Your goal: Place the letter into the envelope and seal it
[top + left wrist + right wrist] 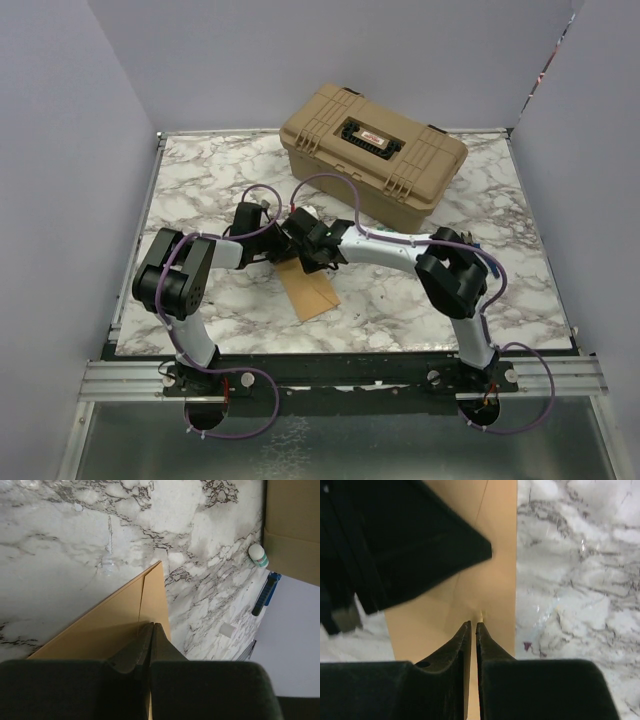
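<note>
The orange-brown envelope point(310, 292) lies flat on the marble table point(420, 300), and both arms meet over its far end. My left gripper point(153, 625) is shut, its tips resting on the envelope point(110, 630) near a fold line. My right gripper point(473, 624) is closed to a thin slit on the envelope point(495, 570), where the paper puckers into a small pale ridge at the tips. From above, the left gripper point(283, 238) and right gripper point(312, 248) nearly touch. The left gripper's dark body point(410, 545) fills the right wrist view's upper left. The letter is hidden.
A tan hard case point(372, 150) stands at the back of the table, just beyond the grippers. In the left wrist view, a small white-and-green bottle point(258, 555), a blue marker point(266, 594) and the side of the hard case point(292, 525) show at the right. Grey walls enclose the table.
</note>
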